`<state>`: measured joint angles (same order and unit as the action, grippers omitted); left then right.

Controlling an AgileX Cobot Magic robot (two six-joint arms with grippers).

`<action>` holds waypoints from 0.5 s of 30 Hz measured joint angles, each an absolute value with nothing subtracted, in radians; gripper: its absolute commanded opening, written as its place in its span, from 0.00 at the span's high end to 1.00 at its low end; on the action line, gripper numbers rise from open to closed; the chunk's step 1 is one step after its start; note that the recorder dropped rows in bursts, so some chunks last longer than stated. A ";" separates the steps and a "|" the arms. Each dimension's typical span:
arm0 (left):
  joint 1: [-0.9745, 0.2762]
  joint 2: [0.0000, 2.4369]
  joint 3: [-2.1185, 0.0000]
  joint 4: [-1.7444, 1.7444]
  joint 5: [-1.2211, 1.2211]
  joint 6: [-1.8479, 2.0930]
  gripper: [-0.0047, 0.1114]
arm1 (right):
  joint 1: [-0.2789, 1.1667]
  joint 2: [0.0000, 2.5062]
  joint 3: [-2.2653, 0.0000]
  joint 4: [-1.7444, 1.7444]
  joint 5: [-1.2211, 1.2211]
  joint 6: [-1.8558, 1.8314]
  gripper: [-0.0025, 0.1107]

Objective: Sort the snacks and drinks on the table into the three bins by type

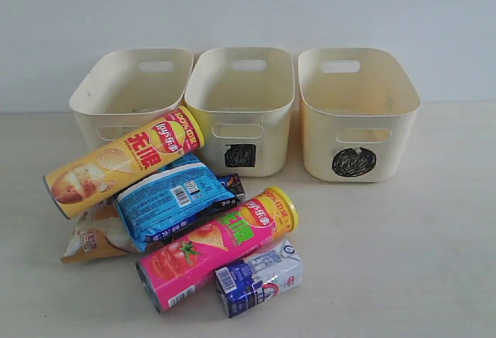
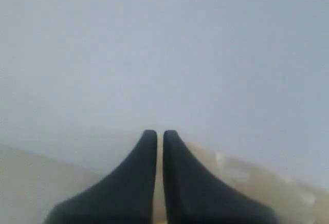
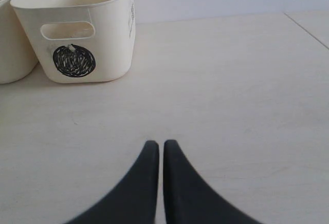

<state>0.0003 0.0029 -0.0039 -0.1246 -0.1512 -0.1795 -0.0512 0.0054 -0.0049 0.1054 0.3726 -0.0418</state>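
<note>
My left gripper (image 2: 160, 134) is closed, its fingers pressed together, with only pale blur ahead and a cream shape beside it that I cannot make out. In the exterior view, where I see neither gripper, the snack pile sits on the bench (image 1: 434, 237). The orange-and-white packet (image 1: 97, 237) lies lowest, and the yellow tube (image 1: 124, 161) lies tilted across the left bin (image 1: 132, 90), hiding its mark. Next come the blue packet (image 1: 174, 198), a dark carton (image 1: 232, 187) tucked behind it, the pink tube (image 1: 217, 246), and the blue-and-white carton (image 1: 260, 276) touching that tube. The square-marked bin (image 1: 242, 98) stands just beside the circle-marked bin (image 1: 358, 109). My right gripper (image 3: 160, 144) is closed and empty, with the circle-marked bin upright ahead of it, well apart.
</note>
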 measured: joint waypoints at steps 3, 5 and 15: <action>0.000 0.003 -0.004 -0.136 -0.279 -0.330 0.92 | -0.051 0.005 -0.005 0.105 0.373 -0.042 0.97; 0.000 0.003 -0.010 -0.138 -0.311 -0.384 0.92 | -0.051 0.005 -0.005 0.105 0.373 -0.042 0.97; 0.000 0.196 -0.423 0.095 -0.154 -0.356 0.92 | -0.051 0.005 -0.005 0.105 0.373 -0.042 0.97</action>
<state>0.0003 0.1958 -0.4228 0.0952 -0.1540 -0.3555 -0.0512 0.0054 -0.0049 0.1054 0.3726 -0.0418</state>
